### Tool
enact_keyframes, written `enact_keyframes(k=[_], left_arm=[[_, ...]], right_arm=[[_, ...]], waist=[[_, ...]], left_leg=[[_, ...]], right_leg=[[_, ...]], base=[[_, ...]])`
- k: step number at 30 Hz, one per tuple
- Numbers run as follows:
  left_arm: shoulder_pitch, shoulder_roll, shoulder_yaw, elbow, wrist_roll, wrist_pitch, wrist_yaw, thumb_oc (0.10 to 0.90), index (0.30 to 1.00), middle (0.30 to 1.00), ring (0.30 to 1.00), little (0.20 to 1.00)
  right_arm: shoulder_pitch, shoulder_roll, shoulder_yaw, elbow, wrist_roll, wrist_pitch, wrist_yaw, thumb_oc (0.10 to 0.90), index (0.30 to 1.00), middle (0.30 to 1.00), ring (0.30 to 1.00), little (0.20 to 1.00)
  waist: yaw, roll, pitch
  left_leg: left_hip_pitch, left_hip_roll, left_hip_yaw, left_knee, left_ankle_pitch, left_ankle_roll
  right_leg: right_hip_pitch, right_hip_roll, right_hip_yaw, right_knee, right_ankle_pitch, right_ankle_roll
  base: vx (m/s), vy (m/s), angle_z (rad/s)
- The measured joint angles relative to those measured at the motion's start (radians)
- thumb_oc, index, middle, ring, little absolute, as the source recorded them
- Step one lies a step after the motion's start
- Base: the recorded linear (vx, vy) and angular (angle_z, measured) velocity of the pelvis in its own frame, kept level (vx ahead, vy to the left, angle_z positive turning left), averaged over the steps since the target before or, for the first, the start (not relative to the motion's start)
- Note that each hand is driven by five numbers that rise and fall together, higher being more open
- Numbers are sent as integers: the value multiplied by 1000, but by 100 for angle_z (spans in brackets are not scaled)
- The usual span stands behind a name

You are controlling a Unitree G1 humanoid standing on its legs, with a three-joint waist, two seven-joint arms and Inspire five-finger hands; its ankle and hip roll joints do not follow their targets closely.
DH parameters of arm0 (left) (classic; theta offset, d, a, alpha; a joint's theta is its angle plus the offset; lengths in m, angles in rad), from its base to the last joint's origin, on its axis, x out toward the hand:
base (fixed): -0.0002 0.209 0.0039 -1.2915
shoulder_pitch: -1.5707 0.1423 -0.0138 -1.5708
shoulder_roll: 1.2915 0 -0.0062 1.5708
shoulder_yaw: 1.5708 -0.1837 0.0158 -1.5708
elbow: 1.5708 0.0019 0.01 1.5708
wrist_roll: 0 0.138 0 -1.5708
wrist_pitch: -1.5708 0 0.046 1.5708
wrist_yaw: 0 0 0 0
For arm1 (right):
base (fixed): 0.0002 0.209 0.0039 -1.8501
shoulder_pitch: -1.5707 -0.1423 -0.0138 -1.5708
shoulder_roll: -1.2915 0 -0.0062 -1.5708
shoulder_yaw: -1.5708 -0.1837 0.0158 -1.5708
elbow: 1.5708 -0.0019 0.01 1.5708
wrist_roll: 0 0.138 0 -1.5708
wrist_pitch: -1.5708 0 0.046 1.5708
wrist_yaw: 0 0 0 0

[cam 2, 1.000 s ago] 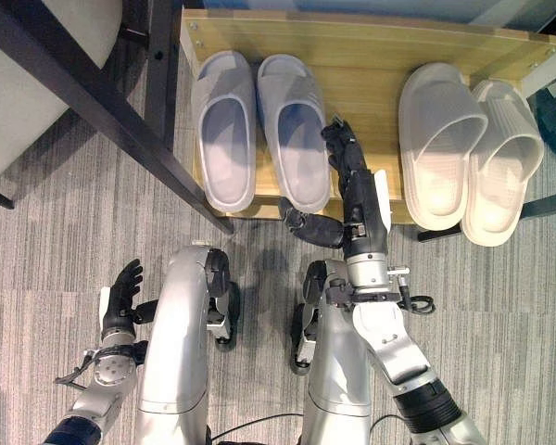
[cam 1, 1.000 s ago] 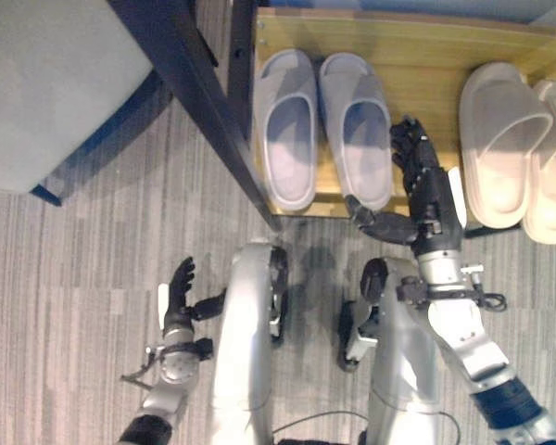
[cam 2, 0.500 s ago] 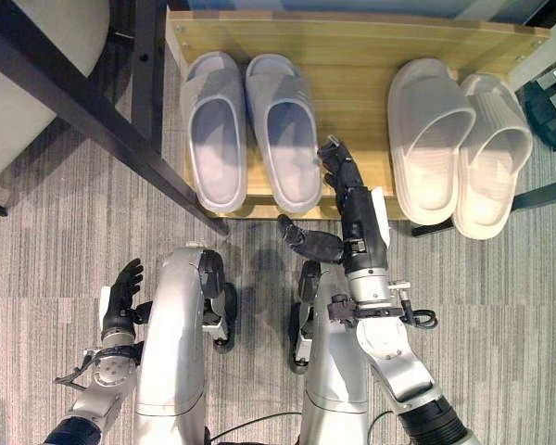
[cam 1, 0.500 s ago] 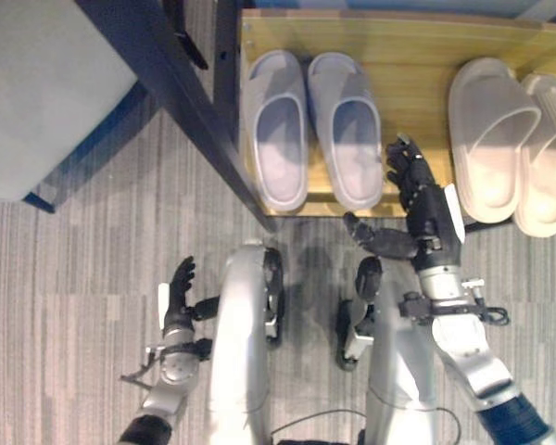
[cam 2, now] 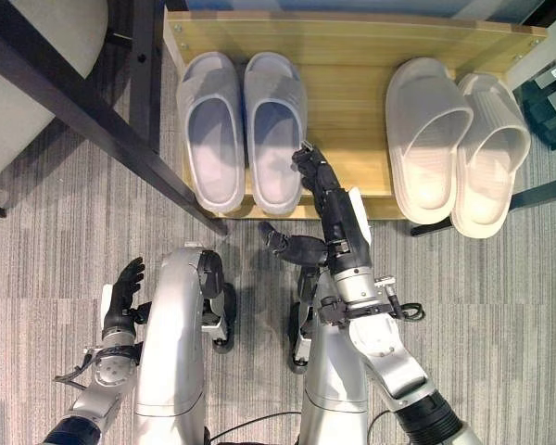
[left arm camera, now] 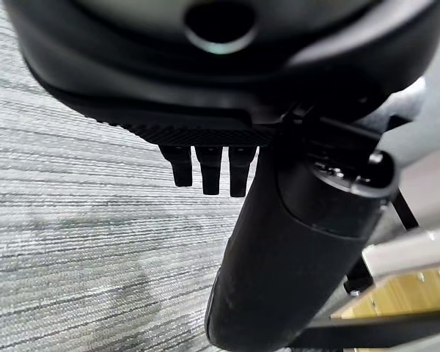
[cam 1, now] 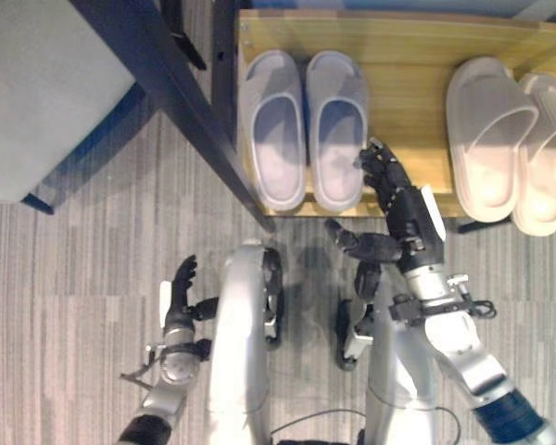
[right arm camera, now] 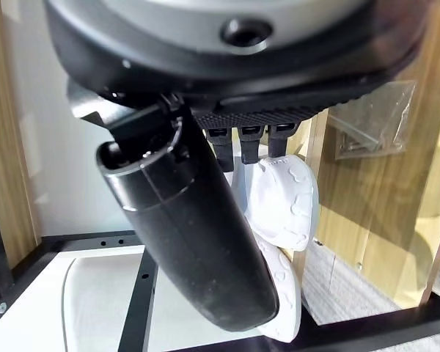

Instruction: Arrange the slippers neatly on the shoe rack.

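**Wooden rack status: both pairs shelved**

Lavender slippers sit side by side on my shoe rack, cream slippers at 3 o'clock. My right hand hovers open, empty, beside the lavender pair. My left hand hangs relaxed at 7 o'clock.

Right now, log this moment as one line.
right hand: open, at grey slippers | left hand: open, idle over floor | white slippers: on shoe rack

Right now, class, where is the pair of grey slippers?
The grey slippers sit side by side at the left end of the wooden shoe rack, left of the cream slippers, with the right hand beside the pair's right slipper.
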Motion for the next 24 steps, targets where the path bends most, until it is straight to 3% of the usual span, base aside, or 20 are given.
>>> enact_keyframes(k=[7, 17, 20, 24], left_arm=[[2, 0, 3, 1, -8, 0, -1, 800, 900, 900, 900, 900], [3, -1, 4, -9, -3, -1, 34, 800, 900, 900, 900, 900], [1, -2, 15, -14, 11, -1, 96, 800, 900, 900, 900, 900], [-11, -7, 20, -11, 10, -2, 118, 800, 900, 900, 900, 900]], right_arm=[[-28, -53, 2, 2, 4, 10, 26, 800, 900, 900, 900, 900], [-27, -57, -25, 1, 5, 5, 23, 800, 900, 900, 900, 900], [-29, -56, -80, -68, 114, -43, 27, 800, 900, 900, 900, 900], [-31, -61, -175, -156, 134, -128, 24, 800, 900, 900, 900, 900]], waist=[[1, -1, 0], [5, -1, 0], [6, -1, 0], [7, -2, 0]], left_leg=[[1, 0, -2, 0, 0, 0], [1, 0, -2, 0, 0, -1], [-1, 0, 1, -1, -1, -1], [-1, -1, 2, -3, -1, -2]], right_leg=[[1, 1, -1, 0, 0, 0], [1, 1, -1, 0, 0, 0], [-2, 1, 1, 0, 0, 0], [-2, -1, 2, 1, 0, 0]], base=[[0, 0, 0], [0, 0, 0], [1, 10, 0], [-9, -1, 0]])
